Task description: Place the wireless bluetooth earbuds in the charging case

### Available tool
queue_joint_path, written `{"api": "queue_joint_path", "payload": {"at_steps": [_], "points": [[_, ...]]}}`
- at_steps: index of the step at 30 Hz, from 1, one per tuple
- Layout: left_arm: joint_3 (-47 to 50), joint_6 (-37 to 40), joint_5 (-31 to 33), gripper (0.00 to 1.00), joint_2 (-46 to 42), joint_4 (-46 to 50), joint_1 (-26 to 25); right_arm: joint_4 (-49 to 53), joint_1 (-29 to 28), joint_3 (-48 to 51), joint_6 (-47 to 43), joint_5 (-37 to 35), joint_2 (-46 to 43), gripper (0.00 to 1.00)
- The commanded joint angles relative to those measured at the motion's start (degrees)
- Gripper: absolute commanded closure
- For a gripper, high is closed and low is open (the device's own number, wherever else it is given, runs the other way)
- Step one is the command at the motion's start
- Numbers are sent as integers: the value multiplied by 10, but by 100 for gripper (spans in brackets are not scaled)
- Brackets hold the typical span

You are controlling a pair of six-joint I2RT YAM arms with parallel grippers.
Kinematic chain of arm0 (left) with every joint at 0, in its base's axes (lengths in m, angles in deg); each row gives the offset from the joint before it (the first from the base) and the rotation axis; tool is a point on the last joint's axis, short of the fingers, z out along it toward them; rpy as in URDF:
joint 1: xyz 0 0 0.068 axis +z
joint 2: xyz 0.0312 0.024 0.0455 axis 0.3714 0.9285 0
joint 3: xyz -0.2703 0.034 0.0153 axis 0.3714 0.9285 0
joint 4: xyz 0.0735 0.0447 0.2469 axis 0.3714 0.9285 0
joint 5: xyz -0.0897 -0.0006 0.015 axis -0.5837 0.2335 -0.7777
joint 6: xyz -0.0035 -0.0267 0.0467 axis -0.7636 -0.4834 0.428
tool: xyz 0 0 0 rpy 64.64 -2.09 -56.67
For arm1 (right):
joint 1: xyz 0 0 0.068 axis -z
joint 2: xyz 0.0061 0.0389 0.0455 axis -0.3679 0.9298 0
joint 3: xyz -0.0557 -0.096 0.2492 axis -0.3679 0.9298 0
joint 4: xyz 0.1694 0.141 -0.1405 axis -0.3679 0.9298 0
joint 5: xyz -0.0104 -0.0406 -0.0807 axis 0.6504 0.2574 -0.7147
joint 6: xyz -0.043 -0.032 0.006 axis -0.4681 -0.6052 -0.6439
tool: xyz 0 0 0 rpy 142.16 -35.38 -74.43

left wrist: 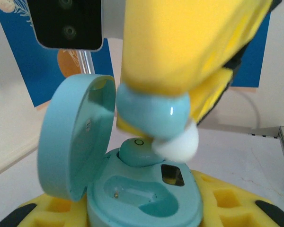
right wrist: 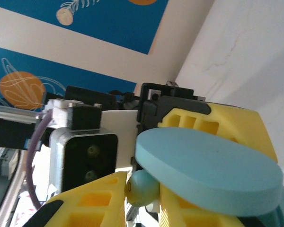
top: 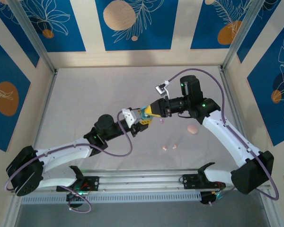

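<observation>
Earbud [left wrist: 154, 113], light blue, is pinched in the narrow right tool [right wrist: 142, 198] just above the open case [left wrist: 146, 208]. The left tool [top: 138, 124] clamps that case by its base, clear of the counter [top: 85, 104]. A seated earbud [left wrist: 137, 152] fills the far slot; the near slot [left wrist: 142, 195] is bare.

Risks, as I judge them: the held earbud appears to hang over the filled slot, so lowering it straight could knock the seated one or catch the rim. Its white tip points sideways, so it may not drop home unless turned. Released too high, it could bounce out onto the counter. A hard push could twist the case in its grip or tip the lid [left wrist: 68, 142] shut.

Count: two blue earbuds, two pink earbuds [top: 165, 147] on the counter, one blue case, one pink case [top: 192, 128]. A pale speck [top: 161, 121] is too small to name.
</observation>
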Motion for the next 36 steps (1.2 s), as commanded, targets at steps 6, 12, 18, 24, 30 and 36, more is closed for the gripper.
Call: {"api": "queue_joint_path", "payload": {"at_steps": [6,12,18,24,30,36], "points": [[-26,-15,-9,69,6,-37,-11,76,-23,-34,-51,-105,-9,78],[-29,-22,-6,69,6,-40,-12,116,-39,-50,-71,-157,-3,77],[-31,-35,-2,69,9,-45,-14,153,-55,-67,-93,-200,8,76],[-38,-39,2,69,8,-35,-15,185,-70,-84,-106,-244,20,75],[-41,-40,4,69,9,-31,-16,202,-76,-97,-108,-265,29,74],[-39,-41,10,69,7,-32,-16,213,-79,-108,-107,-276,32,73]]}}
